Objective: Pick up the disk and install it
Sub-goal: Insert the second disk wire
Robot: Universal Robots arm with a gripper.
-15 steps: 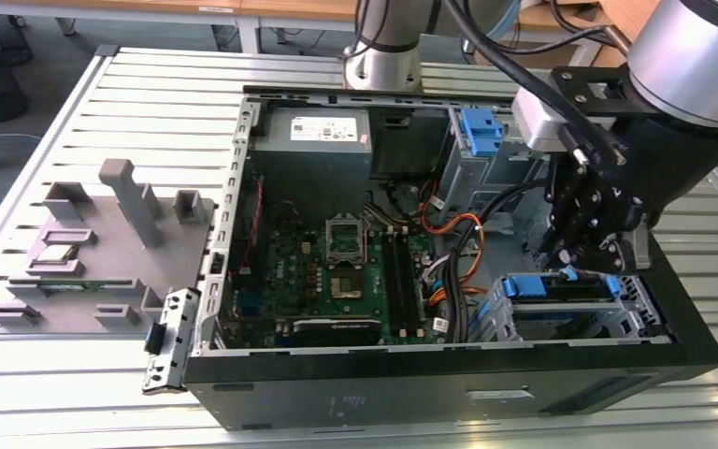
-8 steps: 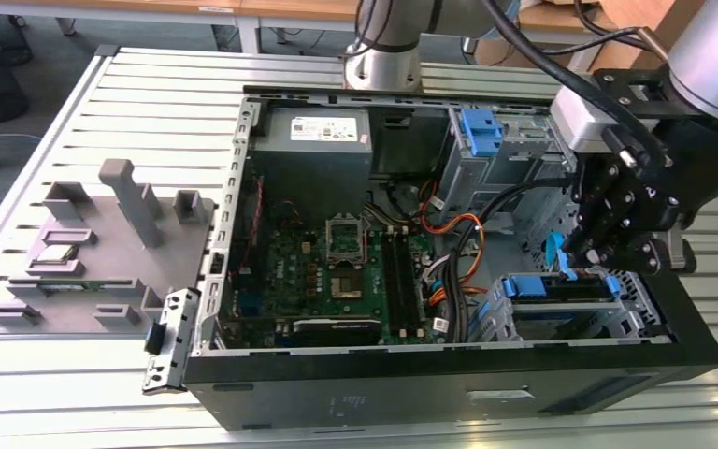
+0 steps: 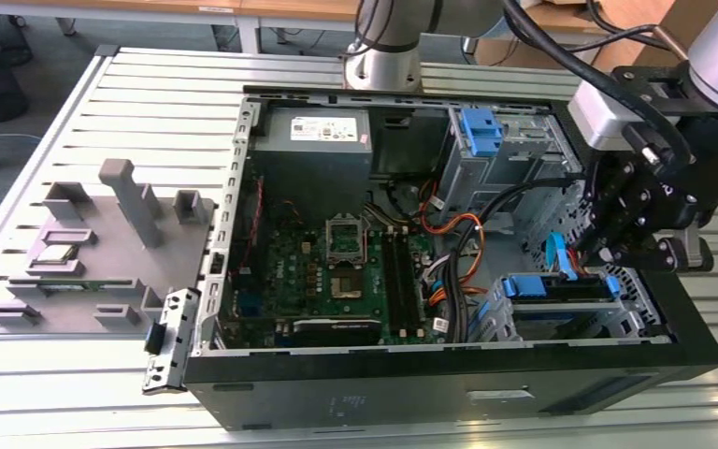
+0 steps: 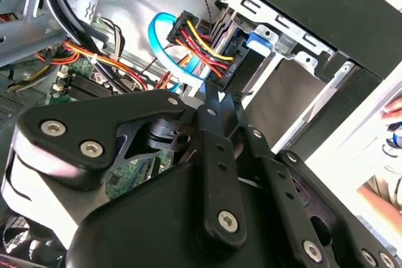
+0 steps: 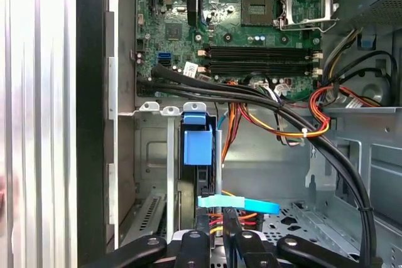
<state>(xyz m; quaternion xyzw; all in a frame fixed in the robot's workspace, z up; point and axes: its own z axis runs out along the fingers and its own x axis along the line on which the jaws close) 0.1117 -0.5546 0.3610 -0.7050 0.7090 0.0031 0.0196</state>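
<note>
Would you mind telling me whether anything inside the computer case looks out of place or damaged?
Nothing stands out. The disk sits squarely in its bay by the tool, cables plugged in at its end, and the motherboard looks intact.

Matt black tool (image 3: pixel 639 245); disk (image 5: pixel 197 155) rails seemingly glossy plastic.

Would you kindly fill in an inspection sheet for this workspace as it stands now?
Surface: slatted metal table carrying an open computer case.
Job's things: disk with blue rails sits in the drive cage by the case's front corner.
Clutter: grey fixture block at the exterior view's left.
End effector: end effector hangs just above the disk's cable end.
Cables: blue cable and coloured power wires at the disk.
Surroundings: a person's hand beside the case.
</note>
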